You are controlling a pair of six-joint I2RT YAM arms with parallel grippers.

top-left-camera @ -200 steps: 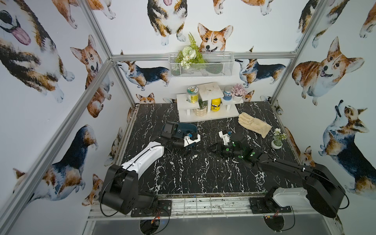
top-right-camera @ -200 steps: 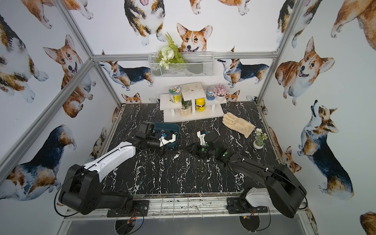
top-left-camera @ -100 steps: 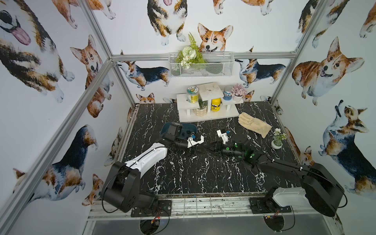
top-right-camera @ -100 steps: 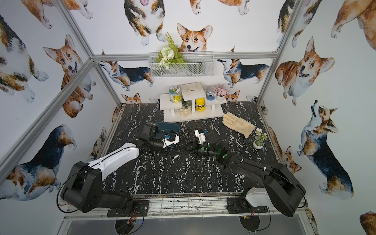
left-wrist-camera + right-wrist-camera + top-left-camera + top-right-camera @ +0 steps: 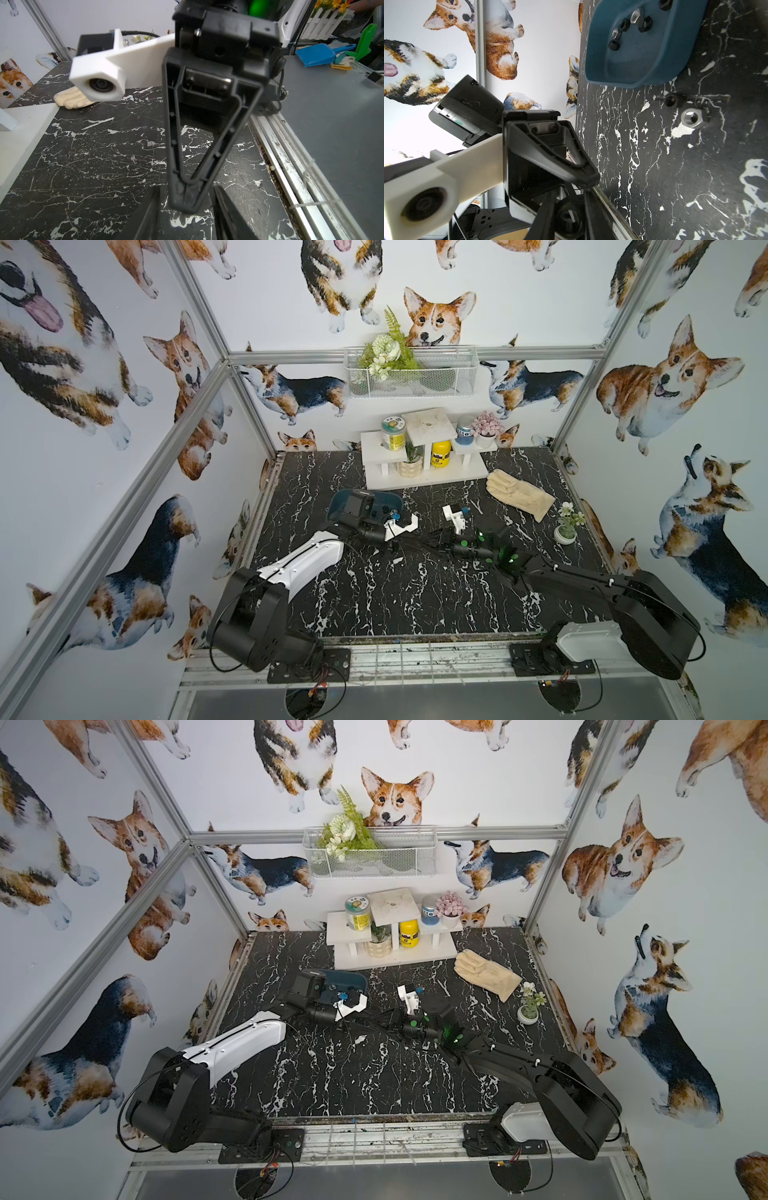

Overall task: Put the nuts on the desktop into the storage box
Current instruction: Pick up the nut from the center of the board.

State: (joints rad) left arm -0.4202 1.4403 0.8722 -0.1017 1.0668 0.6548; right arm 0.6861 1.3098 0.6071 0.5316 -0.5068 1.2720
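Both grippers meet tip to tip over the middle of the desktop (image 5: pixel 395 601). My left gripper (image 5: pixel 187 188) is open, its jaws on either side of the right gripper's fingertip (image 5: pixel 182 199). My right gripper (image 5: pixel 569 193) is shut, and a small dark piece that looks like a black nut (image 5: pixel 569 218) sits between its fingers. The teal storage box (image 5: pixel 643 62) lies behind the left gripper (image 5: pixel 397 548) and holds several black and silver nuts. A silver nut (image 5: pixel 691 118) and a black nut (image 5: pixel 671 100) lie on the desktop just beside the box.
A white tiered shelf stand (image 5: pixel 424 477) with jars stands at the back. A beige glove (image 5: pixel 519 493) and a small potted plant (image 5: pixel 567 526) lie at the right. A wire basket (image 5: pixel 411 373) hangs on the back wall. A metal rail runs along the front edge.
The left gripper's jaws have drawn closer together around the right gripper's tip. Both arms have shifted only slightly.
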